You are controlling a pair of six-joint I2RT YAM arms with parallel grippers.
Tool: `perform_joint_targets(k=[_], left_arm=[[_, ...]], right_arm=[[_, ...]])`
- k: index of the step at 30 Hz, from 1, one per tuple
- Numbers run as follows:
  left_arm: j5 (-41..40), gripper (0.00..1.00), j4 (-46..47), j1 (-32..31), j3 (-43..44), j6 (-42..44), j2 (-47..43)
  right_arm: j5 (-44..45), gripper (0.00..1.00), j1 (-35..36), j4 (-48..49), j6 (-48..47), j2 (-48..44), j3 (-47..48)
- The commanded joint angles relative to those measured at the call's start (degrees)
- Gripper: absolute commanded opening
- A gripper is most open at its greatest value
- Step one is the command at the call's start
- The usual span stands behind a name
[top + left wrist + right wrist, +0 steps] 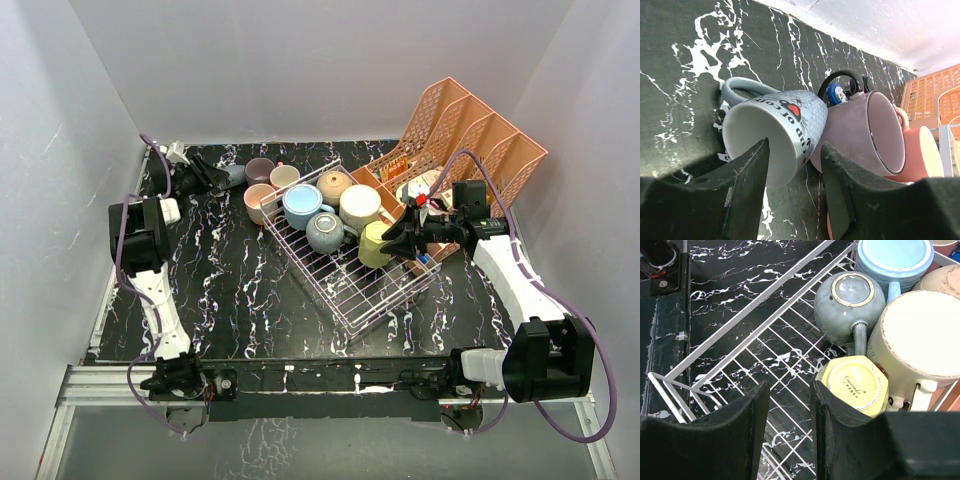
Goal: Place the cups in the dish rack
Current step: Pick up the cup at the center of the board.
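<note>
The wire dish rack (365, 290) sits mid-table and holds five upturned cups: light blue (302, 205), tan (334, 185), cream (360, 206), grey-blue (325, 232) and yellow (375, 243). My right gripper (397, 243) is open and empty over the rack wires (755, 305), its right finger beside the yellow cup (855, 385). My left gripper (215, 180) is open at the back left. A printed grey-blue mug (775, 135) lies on its side with its rim between the fingers. A mauve mug (860, 130) and a pink mug (915, 155) stand upright beside it.
A salmon-pink lattice file organiser (470, 140) stands behind the rack at the back right, with small items at its foot. A whitish cup (284, 176) stands by the rack's far corner. A small black and blue object (837, 92) lies behind the mauve mug. White walls enclose the table.
</note>
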Motion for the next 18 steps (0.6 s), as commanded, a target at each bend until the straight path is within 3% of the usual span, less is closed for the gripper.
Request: perform_joint_targets(k=[1,6,9,18], left_arm=[[1.1,0.41,4.2,-1.1,0.8,-1.3,1.6],[2.3,0.22,5.9,-1.6,1.2,-3.4,3.1],[2.9,0.01,6.2,-1.6,1.7,-3.9,3.0],[-0.4,0.00,11.1,0.9,-1.6,-9.3,-4.6]], right_arm=[[-0.1,0.40,-0.3,1.9,-0.4,-1.5,0.1],[-0.1,0.40,-0.3,1.9,-0.4,-1.4,0.1],[-0.1,0.40,-0.2,1.8,-0.4,-1.4,0.0],[-0.1,0.40,-0.2,1.9,-0.4,-1.4,-0.1]])
